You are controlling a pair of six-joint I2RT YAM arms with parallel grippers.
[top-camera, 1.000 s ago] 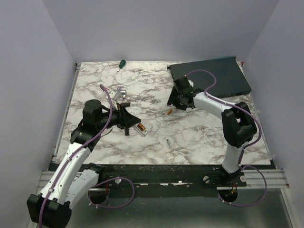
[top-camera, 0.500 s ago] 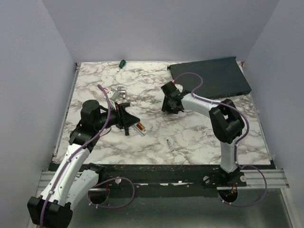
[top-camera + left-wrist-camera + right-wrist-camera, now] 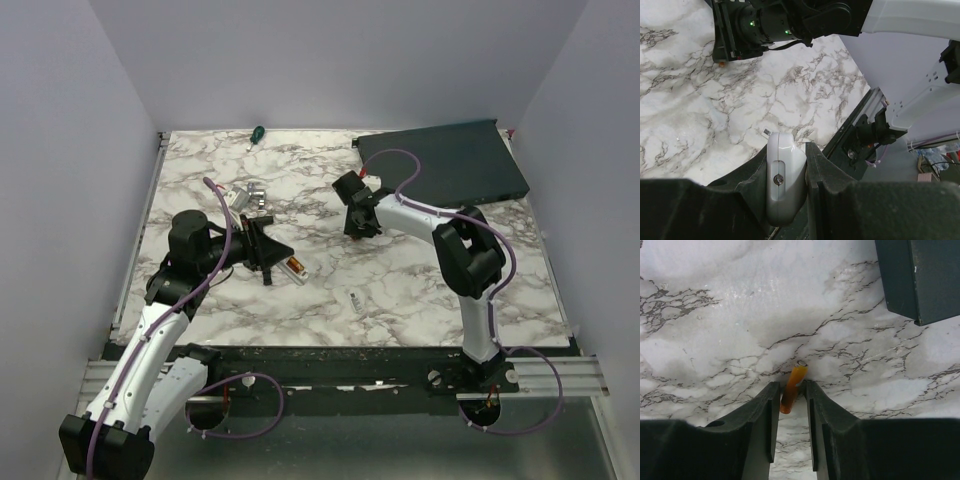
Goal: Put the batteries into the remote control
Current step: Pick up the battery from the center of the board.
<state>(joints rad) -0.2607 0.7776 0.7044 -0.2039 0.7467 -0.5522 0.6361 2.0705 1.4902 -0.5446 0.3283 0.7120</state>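
Nearest, the left claw [image 3: 270,253] is clamped tight on the white remote [image 3: 785,185], holding it left of centre over the marble table [image 3: 420,290]. Further back, the right claw [image 3: 356,225] is lowered at mid-table, its jaws set close on either side of an orange battery [image 3: 793,386] that sits slanted between them; whether they actually pinch it I cannot tell. Behind sit a silver bracket [image 3: 250,197], a dark box [image 3: 445,160] and a screwdriver [image 3: 256,133].

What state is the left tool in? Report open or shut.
Shut: the left tool clamps the white remote control, fingers pressing both its sides.
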